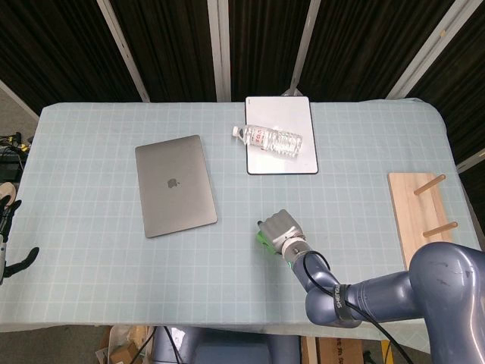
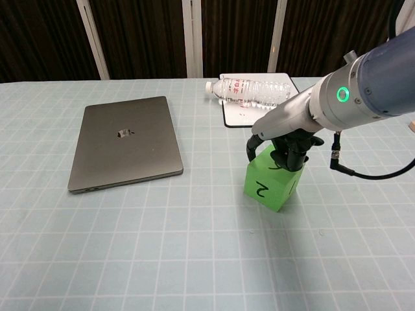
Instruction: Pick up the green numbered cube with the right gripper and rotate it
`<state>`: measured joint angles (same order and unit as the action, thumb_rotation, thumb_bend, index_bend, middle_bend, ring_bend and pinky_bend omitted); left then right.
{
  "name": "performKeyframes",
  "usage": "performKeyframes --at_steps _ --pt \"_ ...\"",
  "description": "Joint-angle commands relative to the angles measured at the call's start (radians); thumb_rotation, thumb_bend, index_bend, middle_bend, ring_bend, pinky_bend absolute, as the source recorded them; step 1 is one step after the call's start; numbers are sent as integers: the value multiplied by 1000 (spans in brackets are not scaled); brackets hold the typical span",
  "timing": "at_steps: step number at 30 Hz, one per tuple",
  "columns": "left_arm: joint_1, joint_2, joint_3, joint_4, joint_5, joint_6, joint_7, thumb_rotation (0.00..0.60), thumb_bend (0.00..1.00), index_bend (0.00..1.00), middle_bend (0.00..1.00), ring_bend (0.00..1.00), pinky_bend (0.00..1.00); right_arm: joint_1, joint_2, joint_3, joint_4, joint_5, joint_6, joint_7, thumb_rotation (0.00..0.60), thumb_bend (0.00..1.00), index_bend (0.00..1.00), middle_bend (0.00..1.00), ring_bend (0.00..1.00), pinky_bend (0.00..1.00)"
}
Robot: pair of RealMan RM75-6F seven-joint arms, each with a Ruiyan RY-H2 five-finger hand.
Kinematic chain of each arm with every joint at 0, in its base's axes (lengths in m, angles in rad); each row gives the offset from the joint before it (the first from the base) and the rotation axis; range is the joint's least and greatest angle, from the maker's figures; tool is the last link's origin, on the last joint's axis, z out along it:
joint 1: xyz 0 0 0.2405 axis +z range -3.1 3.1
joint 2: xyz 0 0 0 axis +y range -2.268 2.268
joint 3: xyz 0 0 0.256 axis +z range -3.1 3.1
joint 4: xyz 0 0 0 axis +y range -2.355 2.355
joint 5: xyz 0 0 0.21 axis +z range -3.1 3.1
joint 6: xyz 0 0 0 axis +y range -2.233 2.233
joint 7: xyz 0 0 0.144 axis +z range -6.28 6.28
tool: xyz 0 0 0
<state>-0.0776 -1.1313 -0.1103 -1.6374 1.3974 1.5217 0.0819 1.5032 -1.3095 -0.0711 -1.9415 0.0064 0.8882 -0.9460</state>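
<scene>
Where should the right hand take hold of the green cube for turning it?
From above, across two opposite side faces of the green cube. The right hand already grips its top there; flat parallel faces and open table all round favour that approach.

Cube near counter centre, toward front edge, tilted, under right hand, gripped from above. Laptop well left of cube. Board behind cube, bottle lying across it. Peg rack at far right edge. Left hand off counter's left side.
</scene>
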Motion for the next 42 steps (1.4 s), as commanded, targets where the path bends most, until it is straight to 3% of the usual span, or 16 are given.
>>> performKeyframes --at_steps 1,24,32,34,37,39,42 --pt "0 0 0 0 0 0 0 600 315 96 0 0 0 5 8 -6 -22 -4 -2 0 600 852 190 833 870 749" --pt "0 1 -1 -3 -7 -3 6 600 315 96 0 0 0 50 16 -68 -149 -28 42 -19 600 854 190 833 870 749" --pt "0 1 0 -5 -7 -3 8 600 315 96 0 0 0 26 63 -27 -186 -105 41 55 600 854 166 832 868 749" --pt "1 1 -2 -5 -9 -2 6 600 315 96 0 0 0 9 104 -5 -211 -139 30 98 600 852 125 790 828 730" --pt "0 3 -3 -3 -12 -5 1 600 315 96 0 0 0 -47 192 40 -249 -215 8 207 600 813 85 578 640 560" --pt "-1 5 -3 -2 -12 -7 -3 600 315 96 0 0 0 -107 253 70 -267 -288 23 294 600 698 66 418 495 431" --pt "0 7 -2 -3 -10 -7 -7 600 315 96 0 0 0 -218 318 87 -287 -430 137 391 600 528 48 262 341 308"
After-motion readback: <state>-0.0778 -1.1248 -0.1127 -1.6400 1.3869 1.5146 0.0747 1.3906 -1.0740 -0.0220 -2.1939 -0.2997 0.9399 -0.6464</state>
